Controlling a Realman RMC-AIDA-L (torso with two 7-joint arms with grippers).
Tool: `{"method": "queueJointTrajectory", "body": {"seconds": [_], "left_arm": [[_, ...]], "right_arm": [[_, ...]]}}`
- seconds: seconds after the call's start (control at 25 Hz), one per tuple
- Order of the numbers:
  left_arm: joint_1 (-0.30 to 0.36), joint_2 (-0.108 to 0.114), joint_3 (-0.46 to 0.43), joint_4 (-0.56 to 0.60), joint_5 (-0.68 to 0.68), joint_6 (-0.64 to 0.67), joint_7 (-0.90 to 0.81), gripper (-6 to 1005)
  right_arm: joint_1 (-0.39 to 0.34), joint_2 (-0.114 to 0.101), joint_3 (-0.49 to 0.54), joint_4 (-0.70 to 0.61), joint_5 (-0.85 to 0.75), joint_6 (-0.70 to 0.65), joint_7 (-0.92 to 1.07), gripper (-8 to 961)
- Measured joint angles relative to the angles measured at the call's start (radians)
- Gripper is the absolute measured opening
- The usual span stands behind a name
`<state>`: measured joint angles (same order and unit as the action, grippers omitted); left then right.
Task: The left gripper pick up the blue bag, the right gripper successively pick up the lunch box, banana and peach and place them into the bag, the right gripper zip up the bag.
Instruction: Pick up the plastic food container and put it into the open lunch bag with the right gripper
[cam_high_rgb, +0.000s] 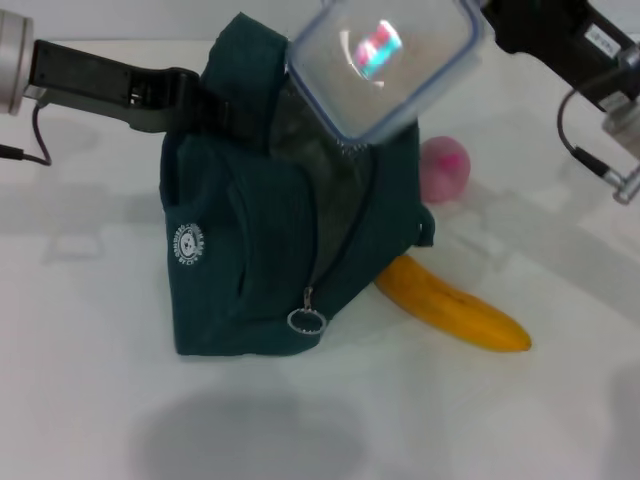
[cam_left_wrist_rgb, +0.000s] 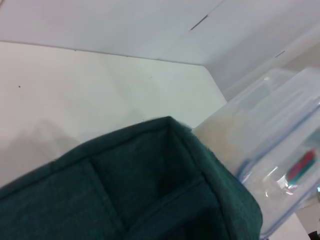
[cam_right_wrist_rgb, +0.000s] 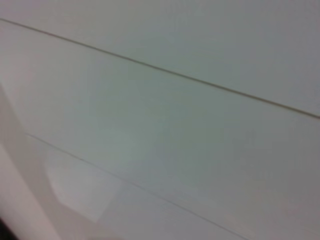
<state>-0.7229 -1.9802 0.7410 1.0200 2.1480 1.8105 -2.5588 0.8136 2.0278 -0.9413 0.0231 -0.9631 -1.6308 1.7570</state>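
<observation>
The lunch box (cam_high_rgb: 385, 62) hangs tilted in the air above the open top of the blue bag (cam_high_rgb: 270, 250), one corner dipping toward the mouth, which suits being lowered in corner first. The right gripper (cam_high_rgb: 490, 25) must be carrying it from the upper right, yet its fingers are out of the head view, so how wide they stand I cannot tell. In the left wrist view the lunch box (cam_left_wrist_rgb: 280, 165) sits right against the bag's rim (cam_left_wrist_rgb: 200, 150).

The left gripper (cam_high_rgb: 205, 105) reaches in from the left and pinches the bag's upper edge, probably by a handle, holding the mouth up and open so the box can pass.

On the table (cam_high_rgb: 90, 400), the banana (cam_high_rgb: 455, 305) lies with one end against the bag's base, and the peach (cam_high_rgb: 445, 168) sits just behind the bag; both wait their turn.

Counted: one bag, one lunch box, one banana, one peach, two grippers.
</observation>
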Motion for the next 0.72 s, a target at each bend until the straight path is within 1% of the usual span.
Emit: {"method": "queueJointTrajectory", "body": {"seconds": [0.08, 0.24, 0.48, 0.72], "left_arm": [[0.001, 0.000, 0.000, 0.000, -0.003, 0.001, 0.000, 37], [0.001, 0.000, 0.003, 0.000, -0.023, 0.005, 0.000, 37], [-0.006, -0.004, 0.005, -0.002, -0.027, 0.006, -0.003, 38], [-0.003, -0.012, 0.006, -0.003, -0.054, 0.013, -0.005, 38]], "right_arm": [[-0.021, 0.000, -0.008, -0.012, -0.008, 0.013, 0.000, 204], [-0.028, 0.000, -0.039, -0.022, -0.015, 0.030, -0.001, 211], [0.013, 0.000, -0.080, -0.019, -0.017, 0.039, -0.001, 221], [0.032, 0.000, -0.091, -0.022, -0.019, 0.040, -0.001, 231]]}}
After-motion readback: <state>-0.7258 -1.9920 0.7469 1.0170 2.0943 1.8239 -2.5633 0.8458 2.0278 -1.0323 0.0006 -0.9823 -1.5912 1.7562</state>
